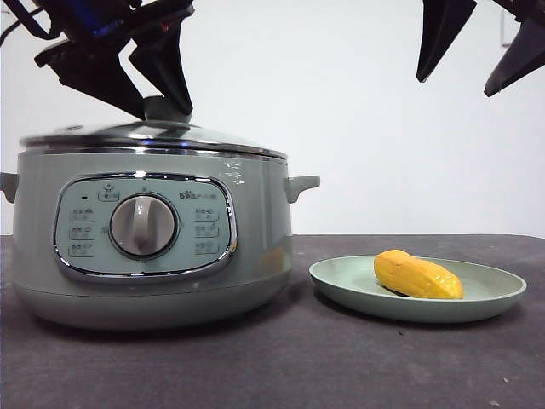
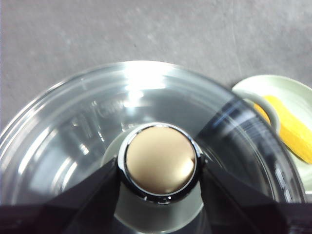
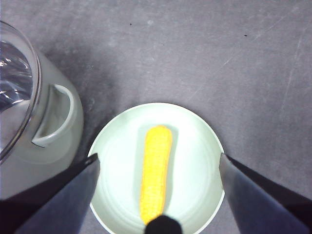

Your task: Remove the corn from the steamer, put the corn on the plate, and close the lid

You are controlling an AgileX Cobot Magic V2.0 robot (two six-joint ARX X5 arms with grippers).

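The steamer stands at the left with its glass lid resting on its rim. My left gripper comes down from above, its two jaws pressed against either side of the lid's knob, shut on it. The yellow corn lies on the pale green plate to the right of the steamer. My right gripper hangs high above the plate, open and holding nothing. In the right wrist view the corn lies across the middle of the plate, between the spread jaws.
The steamer's side handle points toward the plate, with a narrow gap between the two. A dark grey tabletop stretches in front of both, and a white wall stands behind.
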